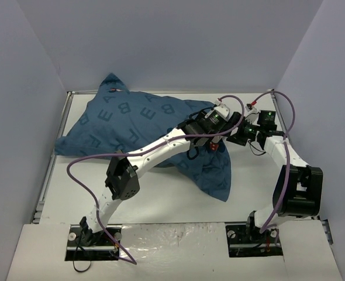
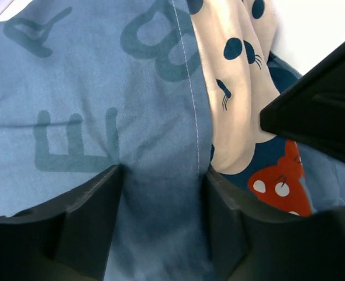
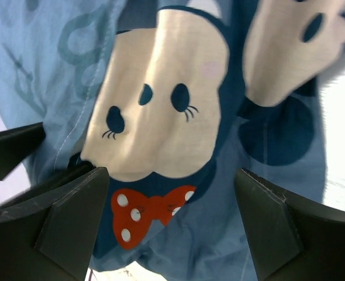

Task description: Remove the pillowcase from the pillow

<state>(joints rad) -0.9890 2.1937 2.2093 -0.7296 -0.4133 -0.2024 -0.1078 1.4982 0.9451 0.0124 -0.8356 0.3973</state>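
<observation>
- Across the far part of the white surface [image 1: 161, 202]: the pillowcase [image 1: 131, 126], plump toward the left, flat and loose at its near-right corner.
- No sight of the pillow itself; probably inside the plump part, fully covered.
- Left tool [image 2: 161, 202] down on the cloth, fingers [image 2: 85, 225] on both sides of a raised fold [image 2: 161, 170] beside a stitched seam [image 2: 187, 88] and touching it; cannot tell if clamped firm already or only resting against it.
- Right tool [image 3: 172, 225] spread wide above the printed mouse face [image 3: 161, 99] and red bow [image 3: 152, 211], grasping nothing.
- Thin, soft, light cloth; likely to wrinkle and to slip out if pinched in one layer only.
- Filling probably light also but bulky, likely to drag along with the cover.
- Better to take hold at the loose right end, near the seam or hem, pinching a thick fold; other tool to press the plump part down.
</observation>
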